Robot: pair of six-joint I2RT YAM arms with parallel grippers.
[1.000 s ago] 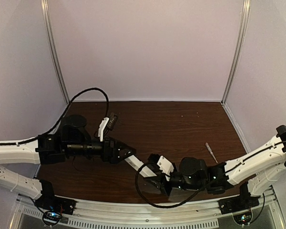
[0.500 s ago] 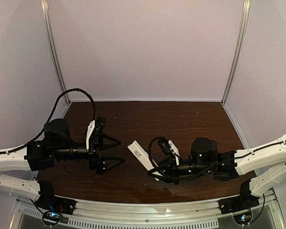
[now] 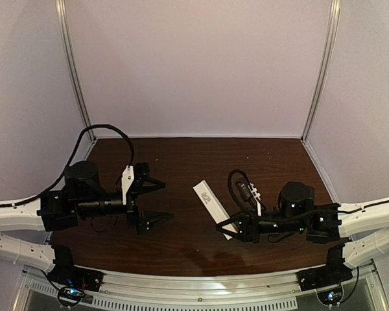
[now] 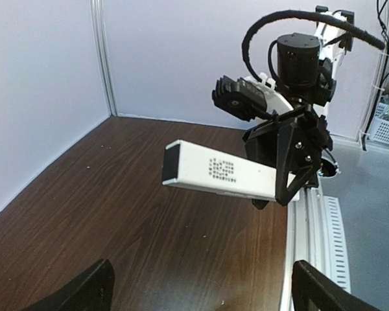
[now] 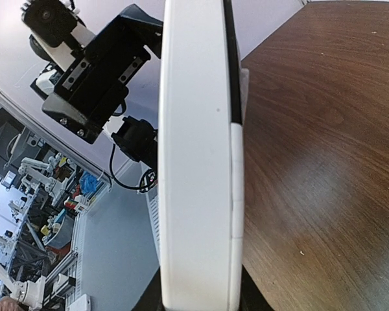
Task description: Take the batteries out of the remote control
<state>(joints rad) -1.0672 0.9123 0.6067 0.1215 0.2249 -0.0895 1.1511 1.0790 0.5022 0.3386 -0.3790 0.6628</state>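
Right hand (image 3: 232, 228) clamps one end of the remote control (image 3: 209, 196) above the table (image 3: 246, 162); its long axis angles far and left, toward the wide-open, empty left hand (image 3: 157, 202) standing apart.

Top external: fixed high behind the arm bases, angled down, far off, taking in the whole worktop (image 3: 201, 152), left claw (image 3: 166, 201) and right claw (image 3: 228, 225).

Left wrist: low over the worktop, facing across at the right claw and remote control (image 4: 214, 173), mid-range.

Right wrist: hard against the remote control, edge-on, looking back toward the left arm.

Shared by all three: remote control, brown worktop. Wrist views facing each other.
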